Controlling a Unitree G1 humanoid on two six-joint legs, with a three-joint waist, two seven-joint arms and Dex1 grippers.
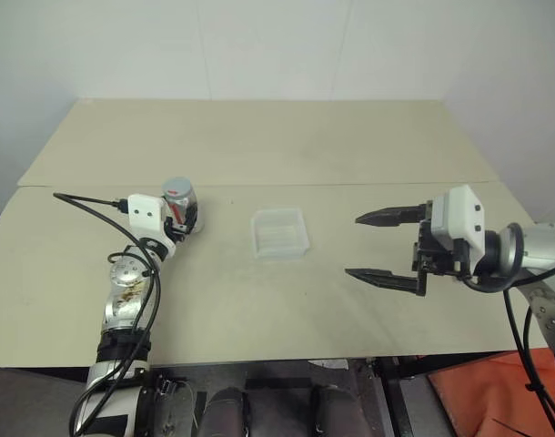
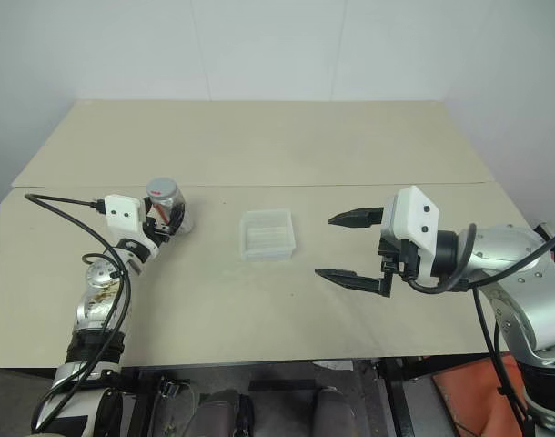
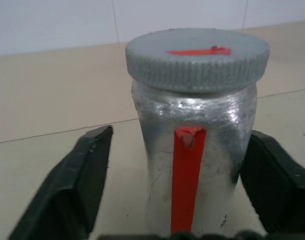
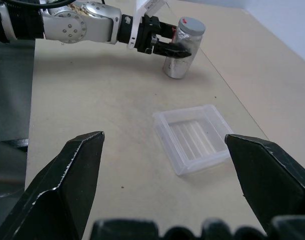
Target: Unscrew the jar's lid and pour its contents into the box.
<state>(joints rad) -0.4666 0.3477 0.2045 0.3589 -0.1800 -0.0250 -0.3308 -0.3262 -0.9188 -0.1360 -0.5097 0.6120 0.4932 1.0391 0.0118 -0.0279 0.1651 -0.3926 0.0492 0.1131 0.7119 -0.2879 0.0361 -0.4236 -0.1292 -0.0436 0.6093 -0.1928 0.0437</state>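
You have a small silvery cylindrical jar [image 3: 192,165] with a crinkled metallic skin and a red strip down its side, capped by a round grey lid [image 3: 197,57] with a ribbed edge and a red mark on top. It stands upright on the smooth beige table [image 1: 259,146], left of the shallow clear plastic box [image 1: 279,233] — square, round-cornered, ridged inside. Your left gripper [image 1: 182,218] brackets the jar with black fingers [image 3: 87,175]; one touches its side, the other stands just off it. Your right gripper [image 1: 379,246] hangs wide open — holding nothing — right of the box.
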